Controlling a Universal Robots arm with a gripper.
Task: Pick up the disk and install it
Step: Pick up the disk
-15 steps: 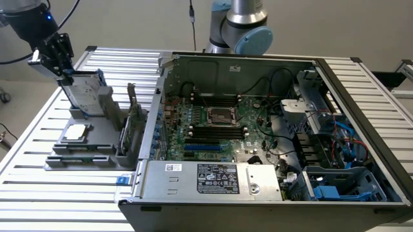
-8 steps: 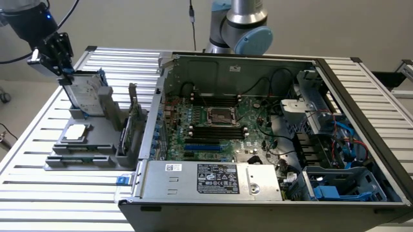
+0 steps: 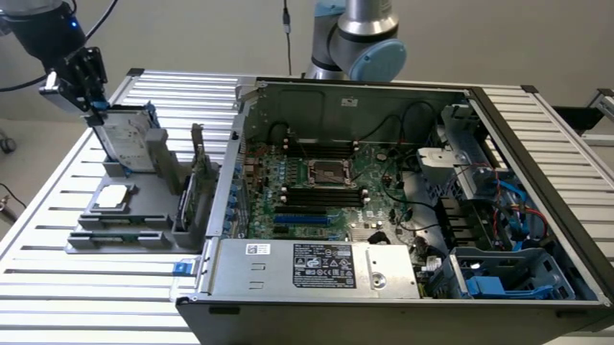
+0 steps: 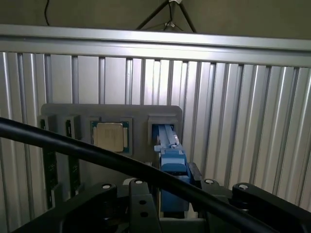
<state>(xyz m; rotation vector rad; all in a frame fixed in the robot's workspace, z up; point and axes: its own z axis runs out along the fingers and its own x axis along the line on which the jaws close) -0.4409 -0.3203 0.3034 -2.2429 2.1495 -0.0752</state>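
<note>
- Exterior view: one grey holder [image 3: 134, 215] is sitting on the slatted metal counter [image 3: 57, 287]. Every place below is being given from this holder.
- One disk [image 3: 128, 136] is standing upright in the slot at the holder's far end. Its white label is facing the camera and a strip of its blue carrier is showing at the top.
- One tool [image 3: 96, 108] is hanging straight above the holder and sitting down over the disk's upper edge. I cannot tell whether it is clamping the disk or merely standing around it.
- One square silver chip [image 3: 113, 195] is lying flat in a pocket of the holder, on the camera's side of the disk.
- One open computer case [image 3: 537, 180] is lying just beside the holder, on the exterior view's right, with one motherboard [image 3: 321, 187] showing inside.
- Wrist view: the one holder [image 4: 112, 111] is lying on the counter [image 4: 243, 121].
- The disk [image 4: 170, 160] is rising edge-on out of the holder's end slot, and the tool [image 4: 174, 187] is sitting around its near end.
- The chip [image 4: 109, 137] is resting in the pocket next to the disk's slot.
- One black cable [image 4: 97, 155] is crossing in front of the holder.
</note>
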